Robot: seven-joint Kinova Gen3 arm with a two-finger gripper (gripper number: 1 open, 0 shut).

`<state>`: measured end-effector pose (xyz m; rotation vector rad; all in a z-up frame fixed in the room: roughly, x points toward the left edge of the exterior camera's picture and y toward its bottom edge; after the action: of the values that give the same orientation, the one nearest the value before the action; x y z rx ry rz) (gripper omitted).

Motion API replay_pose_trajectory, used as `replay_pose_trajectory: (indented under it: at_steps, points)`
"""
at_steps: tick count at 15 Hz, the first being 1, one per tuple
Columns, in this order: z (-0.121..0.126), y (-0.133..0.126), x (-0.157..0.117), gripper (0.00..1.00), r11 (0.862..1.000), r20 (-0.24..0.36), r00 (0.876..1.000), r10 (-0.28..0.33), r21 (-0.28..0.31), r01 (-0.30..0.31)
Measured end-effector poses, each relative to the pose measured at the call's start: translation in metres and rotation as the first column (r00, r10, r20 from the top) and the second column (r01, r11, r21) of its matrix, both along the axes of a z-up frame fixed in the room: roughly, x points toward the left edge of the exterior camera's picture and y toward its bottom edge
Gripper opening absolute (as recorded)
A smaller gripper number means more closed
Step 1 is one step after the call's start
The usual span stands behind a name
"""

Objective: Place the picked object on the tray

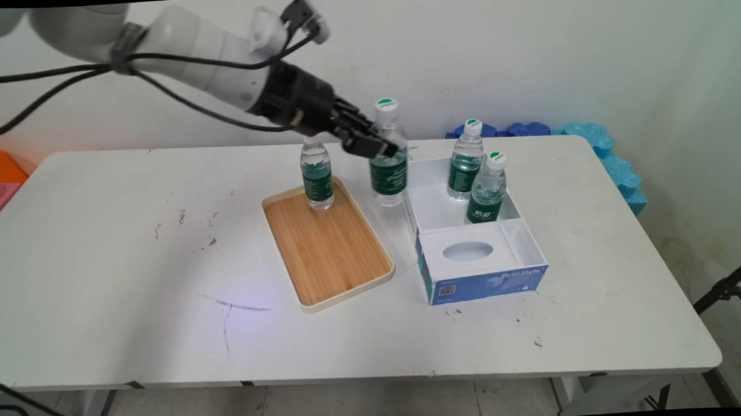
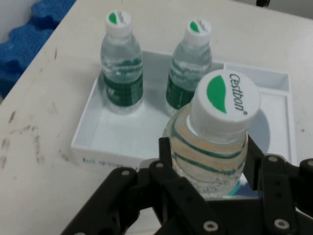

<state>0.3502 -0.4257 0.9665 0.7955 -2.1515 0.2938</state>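
The claw (image 1: pixel 375 143) grasps a water bottle (image 1: pixel 388 163) by its shoulder, raised above the tabletop (image 1: pixel 129 256) between the wooden tray (image 1: pixel 328 247), bearing one bottle (image 1: pixel 317 176), and the white box (image 1: pixel 515 226) holding two bottles (image 1: pixel 476 175).

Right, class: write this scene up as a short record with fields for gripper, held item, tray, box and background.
gripper: black two-finger gripper, shut on a bottle
held item: water bottle with a green label and white Cestbon cap, between tray and box
tray: wooden tray, one water bottle on tray at its far end
box: white and blue box, two bottles in box in its far compartment
background: blue foam blocks by the wall
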Motion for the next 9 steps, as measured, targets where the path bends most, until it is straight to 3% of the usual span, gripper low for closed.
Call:
replay_pose_trajectory:
  at_steps: [9]
  points:
    - [-0.031,0.029,0.053,0.0,1.0,0.062,0.998,-0.006,-0.001,0.006]
